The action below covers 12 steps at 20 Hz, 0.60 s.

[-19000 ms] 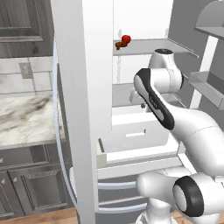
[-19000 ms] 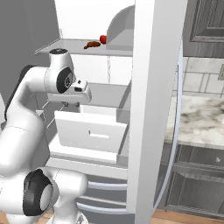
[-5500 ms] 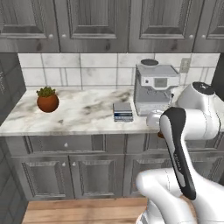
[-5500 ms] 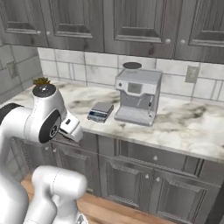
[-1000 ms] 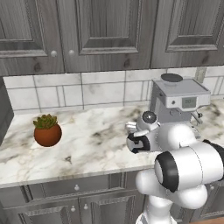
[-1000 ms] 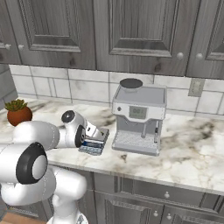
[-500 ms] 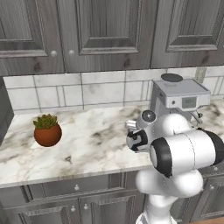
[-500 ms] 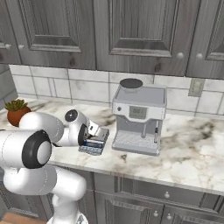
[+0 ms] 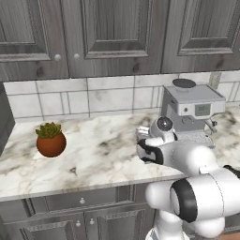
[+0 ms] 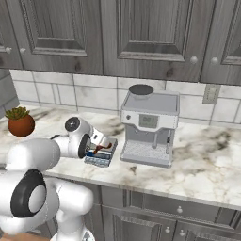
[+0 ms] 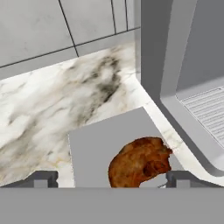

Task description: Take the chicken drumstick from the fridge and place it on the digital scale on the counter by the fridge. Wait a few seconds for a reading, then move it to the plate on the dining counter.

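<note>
The chicken drumstick (image 11: 139, 162), an orange-brown lump, lies on the flat grey top of the digital scale (image 11: 99, 141). My gripper (image 11: 113, 179) hangs just over it, open, one dark fingertip (image 11: 42, 178) on each side and neither pressing the meat. In the right base view the gripper (image 10: 100, 144) sits low over the scale (image 10: 100, 159), where a bit of the drumstick (image 10: 97, 149) shows. The scale rests on the marble counter (image 10: 207, 155). The fridge, the plate and the dining counter are out of view.
A boxy grey coffee machine (image 10: 148, 128) stands right beside the scale; its drip tray (image 11: 205, 109) is close to the hand. A potted succulent (image 9: 50, 139) sits far left on the counter. Tiled wall and dark upper cabinets (image 9: 108, 33) rise behind.
The jaws have spread wide from a near-shut grip, and the drumstick now lies free on the scale. The arm has shifted only slightly.
</note>
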### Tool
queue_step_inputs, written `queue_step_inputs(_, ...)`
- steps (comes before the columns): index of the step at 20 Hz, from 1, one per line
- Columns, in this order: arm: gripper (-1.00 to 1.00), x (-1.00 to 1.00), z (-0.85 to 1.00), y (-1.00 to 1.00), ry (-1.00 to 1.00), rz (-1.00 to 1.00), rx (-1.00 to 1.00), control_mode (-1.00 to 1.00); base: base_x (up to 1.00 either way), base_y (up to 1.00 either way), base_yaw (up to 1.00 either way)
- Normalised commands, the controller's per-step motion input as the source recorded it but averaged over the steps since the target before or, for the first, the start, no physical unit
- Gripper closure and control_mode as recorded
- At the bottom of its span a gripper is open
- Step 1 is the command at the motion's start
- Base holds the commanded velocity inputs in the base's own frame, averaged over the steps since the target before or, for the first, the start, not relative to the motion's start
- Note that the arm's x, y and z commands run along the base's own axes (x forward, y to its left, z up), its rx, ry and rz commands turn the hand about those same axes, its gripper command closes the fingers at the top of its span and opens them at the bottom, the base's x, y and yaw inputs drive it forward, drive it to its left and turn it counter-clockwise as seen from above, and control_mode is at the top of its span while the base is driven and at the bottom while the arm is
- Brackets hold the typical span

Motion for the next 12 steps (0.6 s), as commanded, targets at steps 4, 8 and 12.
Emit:
queue_step_inputs(4, -1.0, -0.01, 0.88, 0.0, 0.1, 0.0, 0.14, -1.0, 0.0, 0.0, 0.0)
queue_step_inputs(8, -1.0, -0.24, 0.88, 0.0, 0.11, 0.0, 0.13, -1.0, 0.0, 0.0, 0.0)
queue_step_inputs(12, -1.0, -0.61, 0.17, 0.03, 0.14, 0.0, 0.02, -1.0, 0.0, 0.0, 0.0)
